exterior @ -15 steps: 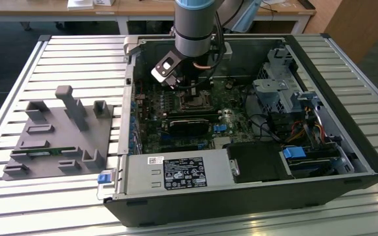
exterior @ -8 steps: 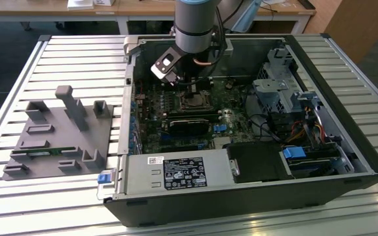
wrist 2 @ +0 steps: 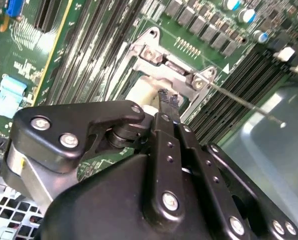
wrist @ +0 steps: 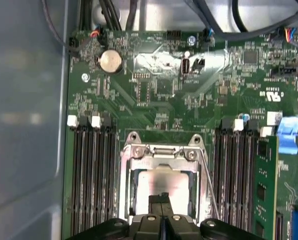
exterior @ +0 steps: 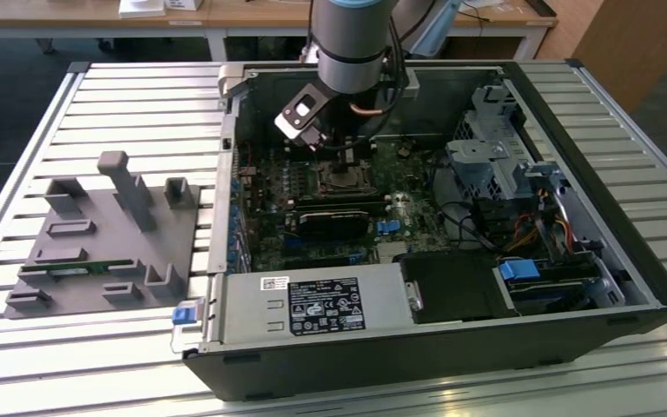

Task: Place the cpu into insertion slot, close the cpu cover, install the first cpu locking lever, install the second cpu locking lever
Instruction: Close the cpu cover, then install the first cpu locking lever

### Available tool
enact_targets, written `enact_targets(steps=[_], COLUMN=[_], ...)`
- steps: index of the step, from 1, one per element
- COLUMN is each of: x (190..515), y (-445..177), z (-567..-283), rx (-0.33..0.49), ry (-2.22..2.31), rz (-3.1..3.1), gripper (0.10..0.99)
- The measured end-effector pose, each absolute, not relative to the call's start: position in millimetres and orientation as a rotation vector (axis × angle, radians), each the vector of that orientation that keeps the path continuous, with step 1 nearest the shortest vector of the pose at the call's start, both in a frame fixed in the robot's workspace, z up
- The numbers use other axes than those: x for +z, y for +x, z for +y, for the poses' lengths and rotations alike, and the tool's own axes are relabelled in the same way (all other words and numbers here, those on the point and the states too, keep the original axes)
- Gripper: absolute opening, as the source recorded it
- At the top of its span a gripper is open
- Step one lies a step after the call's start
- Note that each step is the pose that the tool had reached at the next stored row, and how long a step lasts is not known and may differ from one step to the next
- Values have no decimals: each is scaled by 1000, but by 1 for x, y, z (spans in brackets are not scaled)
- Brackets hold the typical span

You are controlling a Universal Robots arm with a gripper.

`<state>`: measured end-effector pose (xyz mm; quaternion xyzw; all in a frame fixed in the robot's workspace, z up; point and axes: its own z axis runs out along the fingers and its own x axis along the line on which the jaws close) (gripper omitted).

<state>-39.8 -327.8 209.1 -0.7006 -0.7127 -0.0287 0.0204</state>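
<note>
We find the gripper low over the slot, in the upper middle of the exterior view, inside the open case on the tabletop. Its fingers are pressed together with nothing visible between them. Their tips hang over the cpu, and we cannot tell whether they touch it. The cpu lies flat in the slot, its grey top showing through the window of the cover, which looks folded down around it. So we judge the placing done and the cover step in hand or just finished, with the levers not yet latched. One lever is a thin rod slanting free beside the cover in both wrist views; the other we cannot make out. Working that rod would call, in our judgement, for small, exact contact. It looks thin and springy and could slip off blunt tips, and it has to swing down and tuck under its hook. Room is tight, because memory slots flank the cover closely on both sides and the case wall rises beyond one bank. Above the board the way is open, so straight up is the free direction. At the exterior view's right, the cables lie well apart from the gripper.
</note>
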Motion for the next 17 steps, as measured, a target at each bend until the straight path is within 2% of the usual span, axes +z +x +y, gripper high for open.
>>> enact_targets(steps=[17], x=[212], y=[-29], z=[-328], rx=[-89], ry=[-2173], rz=[-2210], gripper=[106])
